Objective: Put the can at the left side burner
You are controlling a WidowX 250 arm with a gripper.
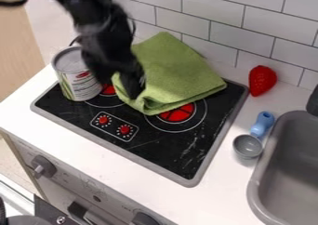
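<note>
So — can (69, 68) at L burner (109, 90); label (84, 85) w/ red patch.

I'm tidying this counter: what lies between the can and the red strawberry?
In the camera view, a green towel lies between the can and the red strawberry, partly covering the cooktop; the gripper hangs at the towel's left edge.

The can (77, 76) has a dull metal lid and a glossy label; the towel (175, 72) is soft, matt cloth; the cooktop (162, 150) looks smooth, black and scratched; the strawberry (262, 79) is shiny plastic.
</note>
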